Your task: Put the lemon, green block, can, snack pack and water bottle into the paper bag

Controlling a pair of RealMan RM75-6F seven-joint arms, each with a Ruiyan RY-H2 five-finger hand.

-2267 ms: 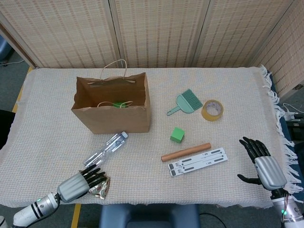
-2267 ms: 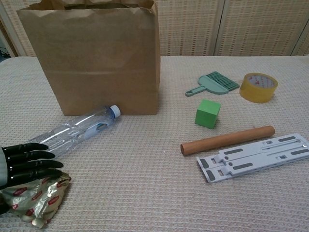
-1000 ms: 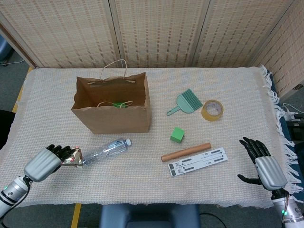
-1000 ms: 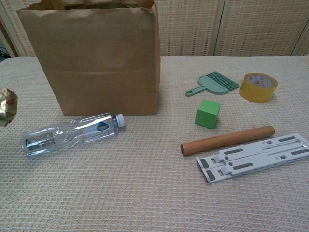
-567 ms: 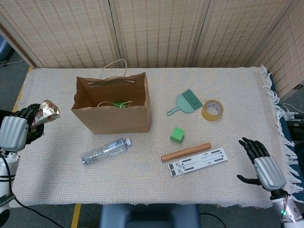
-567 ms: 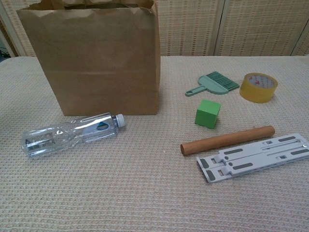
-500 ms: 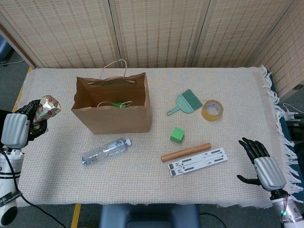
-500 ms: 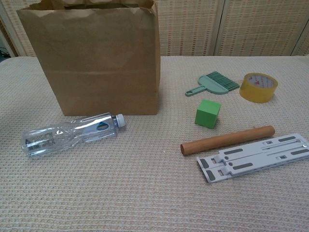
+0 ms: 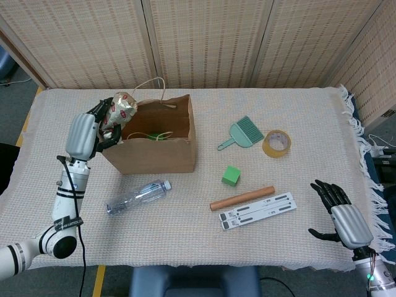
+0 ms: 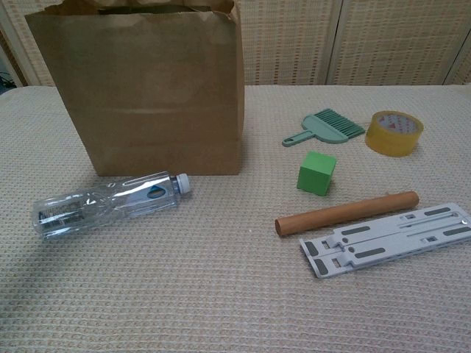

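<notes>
Crinkled foil snack pack (image 9: 121, 110) sits gripped in the left hand (image 9: 86, 133), raised over the left rim of the upright brown paper bag (image 9: 151, 151). Clear plastic water bottle (image 10: 110, 204) lies before the bag, small green block (image 10: 316, 173) to its right. Well right of the bag, the right hand (image 9: 342, 215) rests empty, fingers spread.

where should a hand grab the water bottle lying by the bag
Probably around the middle of the bottle, coming from above. It lies flat on the cloth, cap toward the bag, so fingers can close across its round body.
</notes>
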